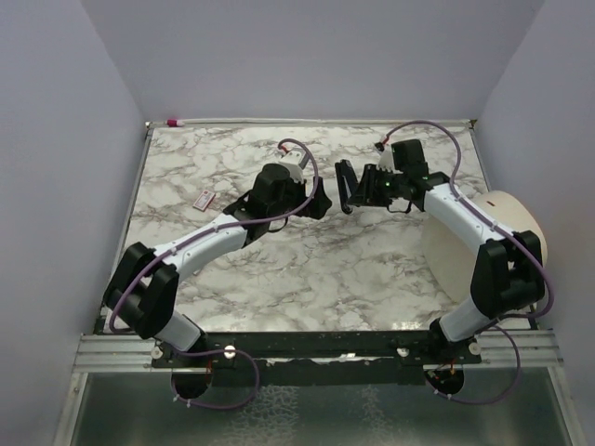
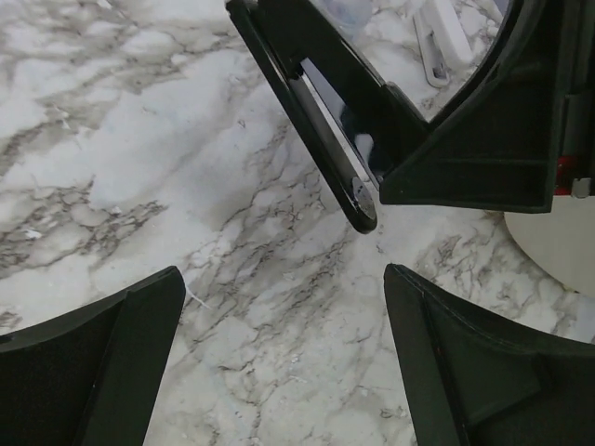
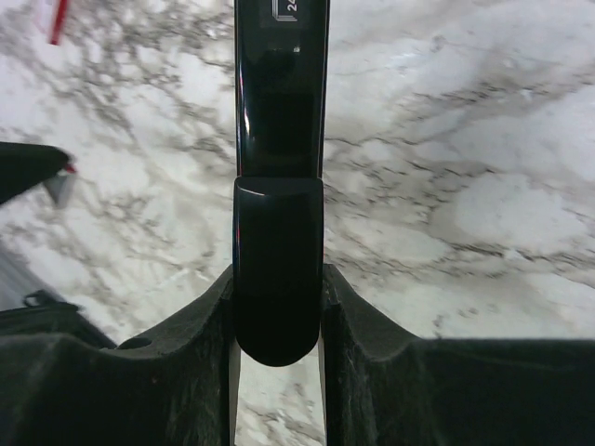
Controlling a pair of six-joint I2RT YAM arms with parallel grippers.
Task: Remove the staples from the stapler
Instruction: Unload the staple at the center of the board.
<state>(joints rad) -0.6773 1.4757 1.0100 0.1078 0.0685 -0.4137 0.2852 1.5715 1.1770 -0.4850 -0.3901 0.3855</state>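
The stapler (image 1: 204, 198) is held above the marble tabletop (image 1: 372, 279) near the middle, slightly askew, with no staples visible. The left claw (image 1: 323, 200), spread wide and holding nothing, points rightward, toward it. The right claw (image 1: 346, 189) is clamped on its long black body (image 3: 279, 111).

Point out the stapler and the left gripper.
stapler (image 1: 204, 198): right wrist view, its glossy face.
left gripper (image 2: 284, 279): left wrist view, between fingertips.
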